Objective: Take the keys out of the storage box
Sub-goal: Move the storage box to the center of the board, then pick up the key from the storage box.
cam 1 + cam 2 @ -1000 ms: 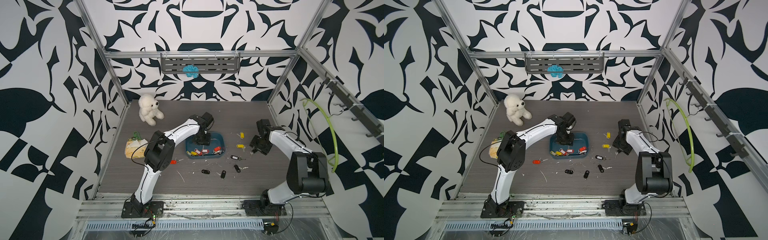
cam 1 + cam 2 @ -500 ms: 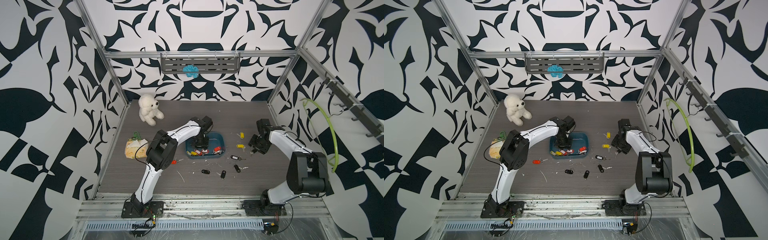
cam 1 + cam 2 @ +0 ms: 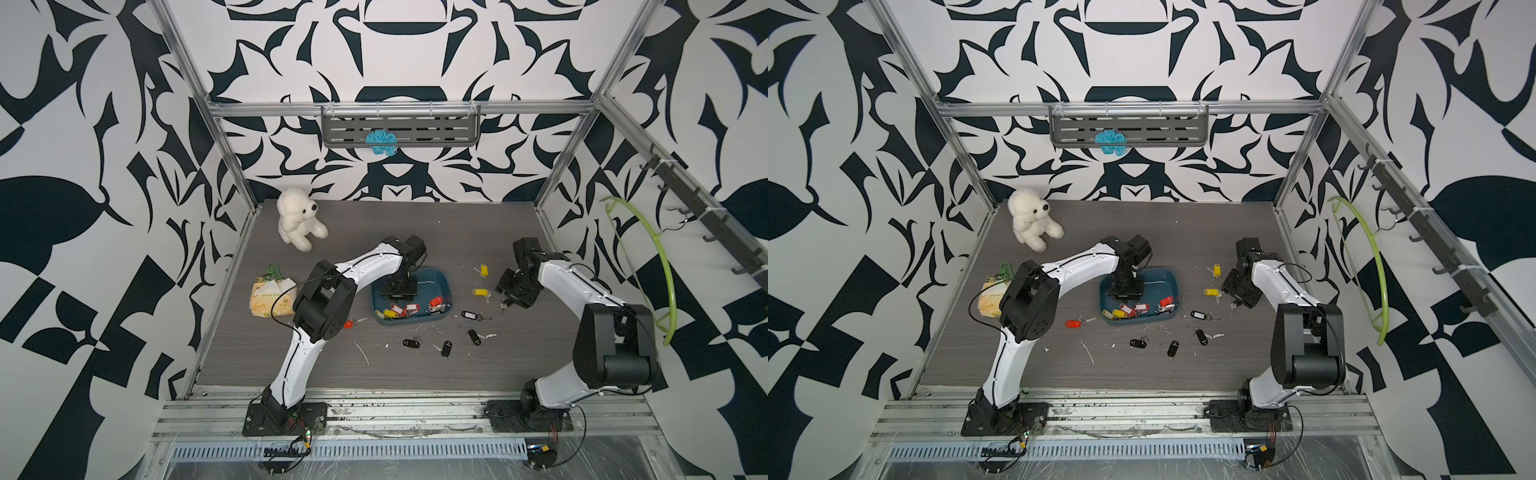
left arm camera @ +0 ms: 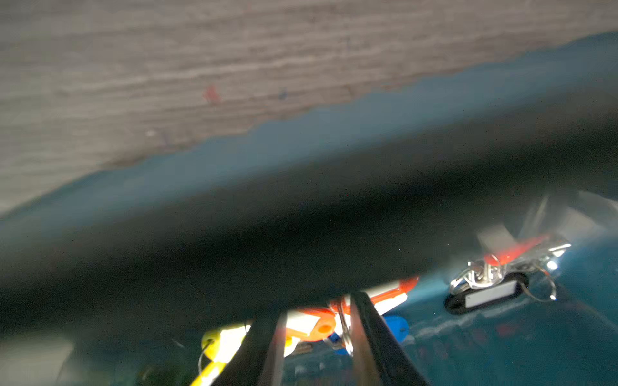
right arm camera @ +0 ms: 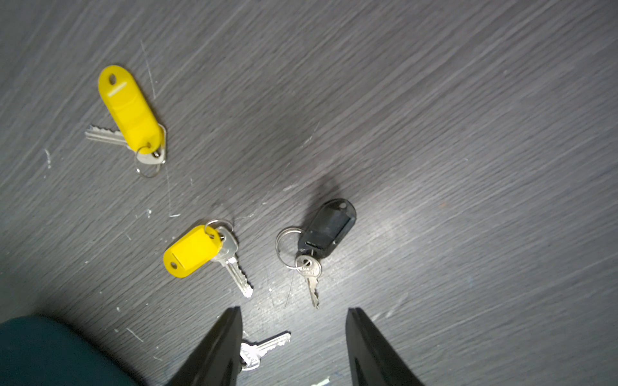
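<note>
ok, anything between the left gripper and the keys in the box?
Nothing visible. The left gripper is down inside the open-topped storage box, jaws either side of a red-tagged key. The wrist view is too blurred to tell whether it is gripped. No lid is in view; the way out is up over the low wall.

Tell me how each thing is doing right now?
keys: some boxed, others scattered on the table
storage box: not yet emptied
left gripper: inside the box, jaws around a red tag
right gripper: open, empty, above the table
plush bear: sitting upright
</note>
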